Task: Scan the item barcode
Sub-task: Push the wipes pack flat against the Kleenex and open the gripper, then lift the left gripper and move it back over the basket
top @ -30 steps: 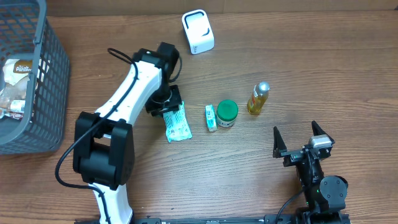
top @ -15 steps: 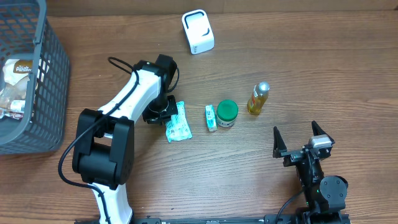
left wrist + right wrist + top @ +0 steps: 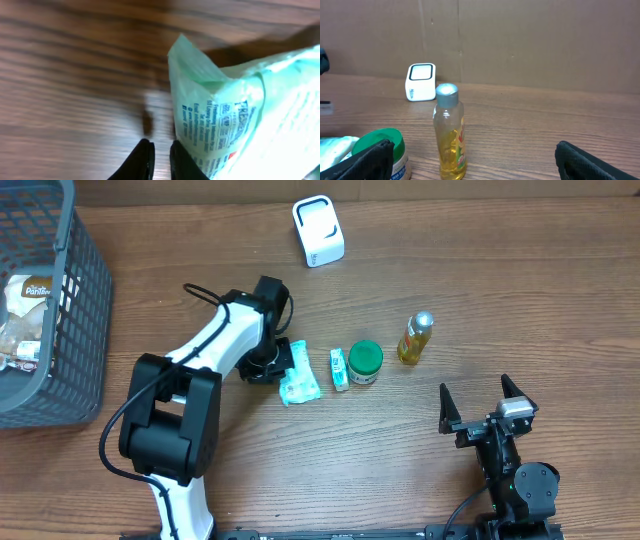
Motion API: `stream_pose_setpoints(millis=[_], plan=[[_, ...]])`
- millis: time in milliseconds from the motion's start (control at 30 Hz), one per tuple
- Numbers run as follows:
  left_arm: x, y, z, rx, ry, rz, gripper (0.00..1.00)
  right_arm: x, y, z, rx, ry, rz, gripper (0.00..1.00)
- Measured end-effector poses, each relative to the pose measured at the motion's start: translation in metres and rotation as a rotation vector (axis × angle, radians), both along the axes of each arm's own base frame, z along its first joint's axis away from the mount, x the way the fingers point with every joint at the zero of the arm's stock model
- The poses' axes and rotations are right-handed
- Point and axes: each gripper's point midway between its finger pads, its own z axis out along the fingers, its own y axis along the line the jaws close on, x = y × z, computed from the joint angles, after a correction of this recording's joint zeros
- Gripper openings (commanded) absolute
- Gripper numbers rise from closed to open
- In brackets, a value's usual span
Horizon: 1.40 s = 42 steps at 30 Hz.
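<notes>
Left gripper is seen almost closed, with nothing visible between the jaws. Green packet is lying on the table, pressed against one finger. Right gripper is held wide apart, idle. Risk: packet only gets shoved, not lifted, so its barcode is not presented to scanner. Small box could be knocked.
</notes>
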Motion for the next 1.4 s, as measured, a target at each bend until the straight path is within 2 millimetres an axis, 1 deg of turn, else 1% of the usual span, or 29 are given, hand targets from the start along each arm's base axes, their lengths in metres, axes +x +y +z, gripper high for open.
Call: stream_pose_setpoints(millis=[167,300,467,500,567,633,700,733,767,833,900,933,967,1033,1100,1133,1200,1267,1400], plan=[[0.011,-0.021,0.0,-0.035,-0.065,-0.039,0.19,0.0,0.0,0.0,0.0,0.0,-0.001,1.0],[0.016,-0.031,0.001,-0.051,-0.099,-0.065,0.19,0.0,0.0,0.0,-0.001,0.0,-0.001,1.0],[0.018,-0.031,0.001,-0.053,-0.109,-0.099,0.19,0.0,0.0,0.0,0.0,0.0,-0.001,1.0],[0.018,-0.031,0.001,-0.053,-0.11,-0.107,0.2,0.0,0.0,0.0,0.0,0.0,0.0,1.0],[0.018,-0.031,0.001,-0.054,-0.114,-0.128,0.26,0.0,0.0,0.0,0.0,0.0,0.0,1.0],[0.019,-0.031,0.002,-0.055,-0.12,-0.169,0.29,0.0,0.0,0.0,0.0,0.0,0.0,1.0],[0.02,-0.03,0.008,-0.052,-0.116,-0.219,0.3,0.0,0.0,0.0,0.0,0.0,-0.001,1.0],[0.023,-0.029,0.015,-0.052,-0.118,-0.244,0.3,0.0,0.0,0.0,0.0,0.0,0.0,1.0],[0.027,-0.029,0.024,-0.05,-0.12,-0.263,0.3,0.0,0.0,0.0,0.0,0.0,0.0,1.0],[0.039,-0.023,0.049,-0.03,-0.14,-0.287,0.32,0.0,0.0,0.0,0.0,0.0,0.0,1.0],[0.053,-0.013,0.08,0.016,-0.171,-0.294,0.34,0.0,0.0,0.0,0.0,0.0,-0.001,1.0],[0.059,-0.005,0.096,0.048,-0.186,-0.292,0.36,0.0,0.0,0.0,-0.001,0.0,0.0,1.0],[0.065,0.004,0.112,0.082,-0.204,-0.286,0.42,0.0,0.0,0.0,0.0,0.0,0.0,1.0],[0.077,0.031,0.149,0.183,-0.25,-0.271,0.63,0.0,0.0,0.0,0.0,0.0,0.0,1.0],[0.089,0.057,0.183,0.277,-0.308,-0.228,0.71,0.0,0.0,0.0,0.0,0.0,0.0,1.0],[0.096,0.074,0.204,0.33,-0.351,-0.202,0.75,0.0,0.0,0.0,0.0,0.0,0.0,1.0],[0.109,0.097,0.237,0.401,-0.439,-0.149,0.82,0.0,0.0,0.0,0.0,0.0,0.0,1.0],[0.119,0.123,0.269,0.463,-0.525,-0.08,0.82,0.0,0.0,0.0,0.0,0.0,0.0,1.0],[0.131,0.172,0.313,0.552,-0.647,0.037,0.83,0.0,0.0,0.0,0.0,0.0,0.0,1.0]])
